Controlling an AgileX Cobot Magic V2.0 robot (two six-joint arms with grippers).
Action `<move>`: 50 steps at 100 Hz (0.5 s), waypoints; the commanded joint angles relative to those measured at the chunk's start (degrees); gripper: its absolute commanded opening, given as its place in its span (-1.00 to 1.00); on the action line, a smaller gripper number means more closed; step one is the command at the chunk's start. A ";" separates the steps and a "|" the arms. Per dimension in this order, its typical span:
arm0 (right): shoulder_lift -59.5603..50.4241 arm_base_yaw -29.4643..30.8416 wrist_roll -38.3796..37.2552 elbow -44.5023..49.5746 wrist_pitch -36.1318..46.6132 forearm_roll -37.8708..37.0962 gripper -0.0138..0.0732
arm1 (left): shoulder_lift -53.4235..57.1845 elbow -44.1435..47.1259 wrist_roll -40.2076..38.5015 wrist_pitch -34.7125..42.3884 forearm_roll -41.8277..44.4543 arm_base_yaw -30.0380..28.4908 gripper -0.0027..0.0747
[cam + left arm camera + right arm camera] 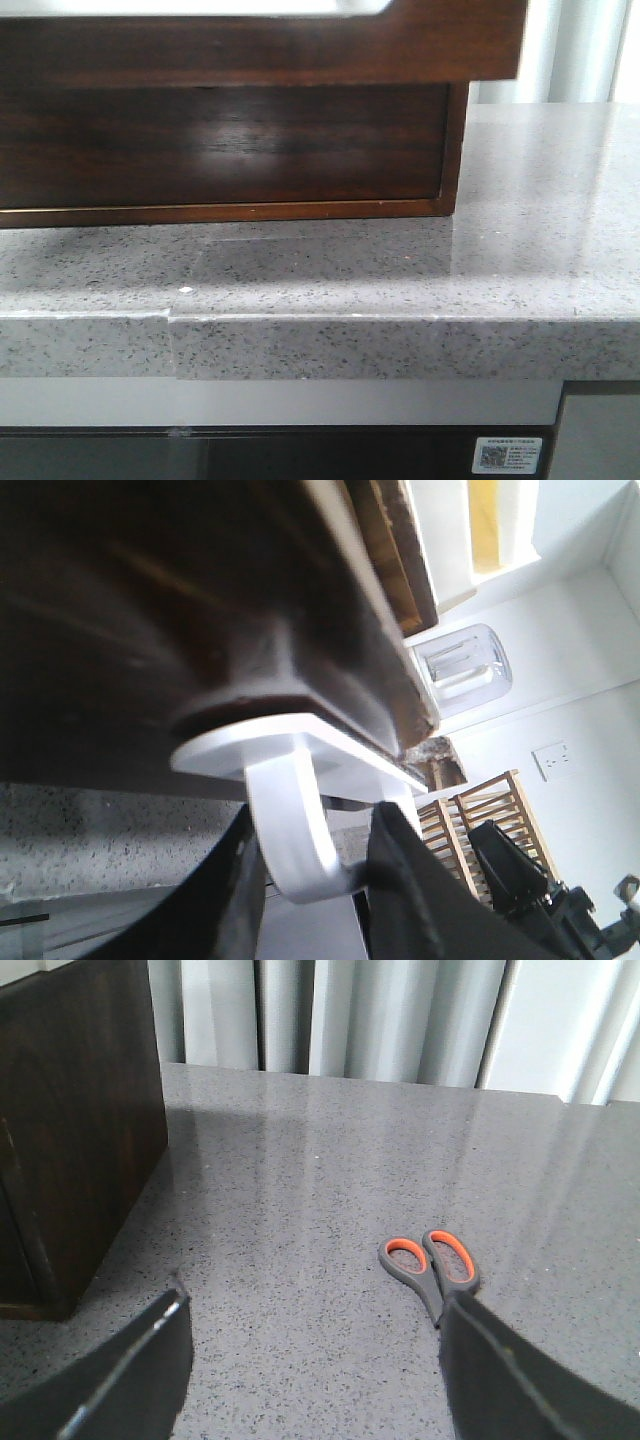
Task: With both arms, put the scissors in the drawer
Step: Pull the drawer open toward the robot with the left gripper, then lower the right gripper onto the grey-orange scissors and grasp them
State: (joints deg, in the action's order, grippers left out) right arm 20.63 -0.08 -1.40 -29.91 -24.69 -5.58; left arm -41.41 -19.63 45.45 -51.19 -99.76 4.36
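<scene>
The drawer is a glossy dark reddish-brown front with a white patch on its upper edge, at the top of the front view, overhanging the cabinet body. In the left wrist view my left gripper is shut on the drawer's white hooked handle, one black finger on each side. In the right wrist view my right gripper is open and empty above the counter. The scissors, grey with orange-lined loops, lie flat by its finger, which hides the blades. Neither gripper shows in the front view.
The cabinet stands on a grey speckled stone counter with a front edge. The cabinet's dark side is near the right gripper. Curtains hang behind the counter. A wooden rack stands in the room beyond.
</scene>
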 commanded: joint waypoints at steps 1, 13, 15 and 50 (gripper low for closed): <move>0.84 0.46 0.03 -1.94 4.64 -0.79 0.40 | 3.59 -0.06 4.59 -3.26 2.23 0.35 -0.69; 0.84 0.46 0.03 -1.94 4.53 -0.79 0.40 | 4.75 0.41 4.36 -2.67 2.48 0.35 -0.69; 0.84 0.46 0.03 -1.94 4.55 -0.79 0.40 | 4.75 0.41 4.37 -2.67 2.48 0.35 -0.69; 0.84 0.46 0.03 -2.17 3.33 -0.79 0.40 | 4.95 0.41 4.37 -2.31 4.31 0.35 0.21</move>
State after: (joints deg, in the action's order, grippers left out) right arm 20.63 -0.08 -1.40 -29.91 -25.15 -5.58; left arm -36.68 -17.69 48.87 -51.59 -94.60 4.36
